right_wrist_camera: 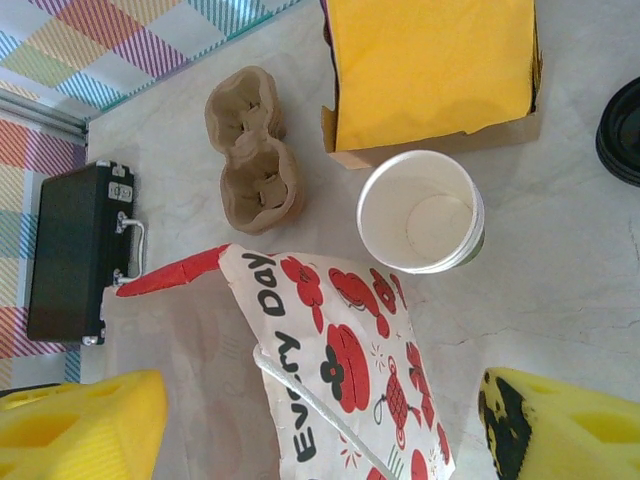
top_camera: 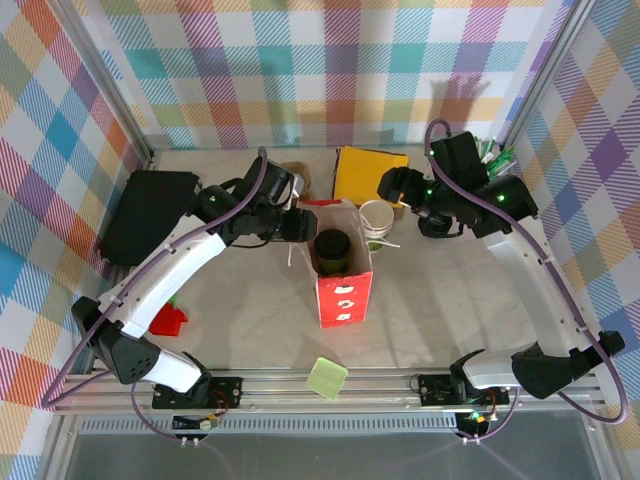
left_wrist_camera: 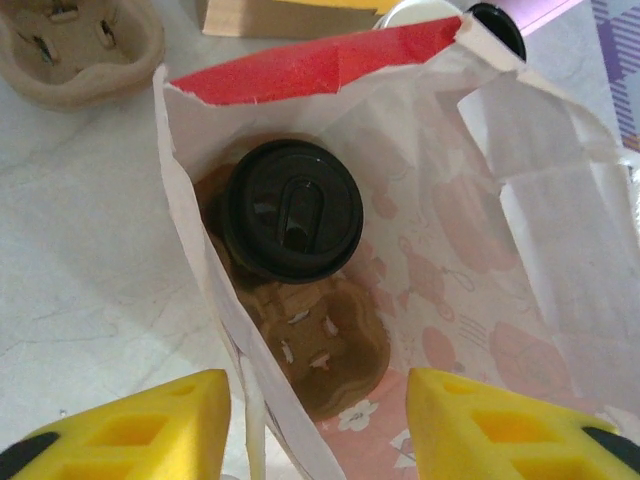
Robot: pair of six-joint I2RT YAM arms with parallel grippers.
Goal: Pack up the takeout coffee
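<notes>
Lidded cup (left_wrist_camera: 292, 208) sits in bag (top_camera: 345, 295), mid-surface; open cup (right_wrist_camera: 420, 212) just beside bag. L jaws half open, astride bag's wall; R jaws wide.

The bag (top_camera: 343, 270) stands mid-bench (top_camera: 250, 325). Inside it, a lidded cup (left_wrist_camera: 293, 210) sits on a carrier tray (left_wrist_camera: 335, 350). A paper cup (top_camera: 379, 222) stands just right of the bag, a box (top_camera: 370, 175) behind it, a case (top_camera: 145, 215) far to its left and a pad (top_camera: 327, 378) in front.

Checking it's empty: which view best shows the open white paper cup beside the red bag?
Right wrist: it looks down into the open white paper cup, showing its bare bottom. The top external view shows it small beside the red paper bag; left wrist catches maybe a rim sliver.
</notes>
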